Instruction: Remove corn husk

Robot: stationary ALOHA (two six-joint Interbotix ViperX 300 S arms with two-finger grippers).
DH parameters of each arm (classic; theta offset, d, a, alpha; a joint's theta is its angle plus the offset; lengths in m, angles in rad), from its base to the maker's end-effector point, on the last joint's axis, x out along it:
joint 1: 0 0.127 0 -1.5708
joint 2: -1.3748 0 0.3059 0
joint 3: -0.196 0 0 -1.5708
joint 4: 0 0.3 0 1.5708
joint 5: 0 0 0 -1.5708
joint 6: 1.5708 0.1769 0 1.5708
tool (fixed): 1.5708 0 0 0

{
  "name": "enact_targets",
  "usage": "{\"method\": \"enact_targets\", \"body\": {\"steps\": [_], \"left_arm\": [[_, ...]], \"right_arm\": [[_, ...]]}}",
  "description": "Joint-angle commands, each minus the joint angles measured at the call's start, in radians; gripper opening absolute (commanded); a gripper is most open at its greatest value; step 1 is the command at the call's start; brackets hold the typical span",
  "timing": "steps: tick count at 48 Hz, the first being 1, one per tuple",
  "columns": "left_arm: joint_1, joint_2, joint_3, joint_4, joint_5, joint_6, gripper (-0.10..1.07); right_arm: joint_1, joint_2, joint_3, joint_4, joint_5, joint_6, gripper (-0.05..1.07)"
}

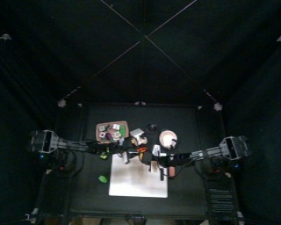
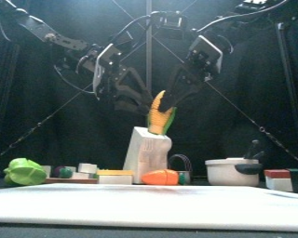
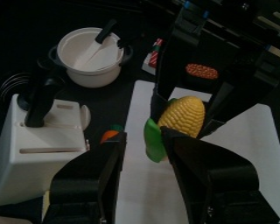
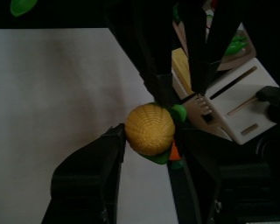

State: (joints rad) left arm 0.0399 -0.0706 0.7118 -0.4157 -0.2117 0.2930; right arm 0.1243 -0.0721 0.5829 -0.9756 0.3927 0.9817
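A yellow corn cob (image 3: 182,115) hangs in the air above the white cutting board (image 1: 140,178); it shows upright in the front view (image 2: 156,110). My right gripper (image 4: 150,129) is shut on the cob, one jaw on each side. A green strip of husk (image 3: 153,140) hangs from the cob's side. My left gripper (image 3: 149,143) has its jaws wide apart at that strip. In the right wrist view the left arm's jaws reach the cob's green edge (image 4: 178,114). Both grippers meet over the table's middle (image 1: 144,153).
A white knife block (image 2: 145,153) stands behind the board, with an orange vegetable (image 2: 162,177) at its foot. A white pot (image 2: 233,171) with a utensil in it is at the right. A green vegetable (image 2: 25,171) lies at the far left.
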Motion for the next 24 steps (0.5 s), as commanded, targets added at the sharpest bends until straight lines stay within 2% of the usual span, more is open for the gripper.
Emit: {"method": "enact_targets", "body": {"steps": [1, 24], "left_arm": [[-0.003, 0.003, -0.032, -0.006, -0.003, -0.002, 0.78], [0.003, 0.067, -0.067, -0.061, 0.017, -0.002, 0.77]], "right_arm": [[-0.002, -0.018, -0.023, -0.002, -0.003, -0.002, 0.56], [0.0, -0.018, -0.026, -0.003, -0.005, -0.003, 0.56]]}}
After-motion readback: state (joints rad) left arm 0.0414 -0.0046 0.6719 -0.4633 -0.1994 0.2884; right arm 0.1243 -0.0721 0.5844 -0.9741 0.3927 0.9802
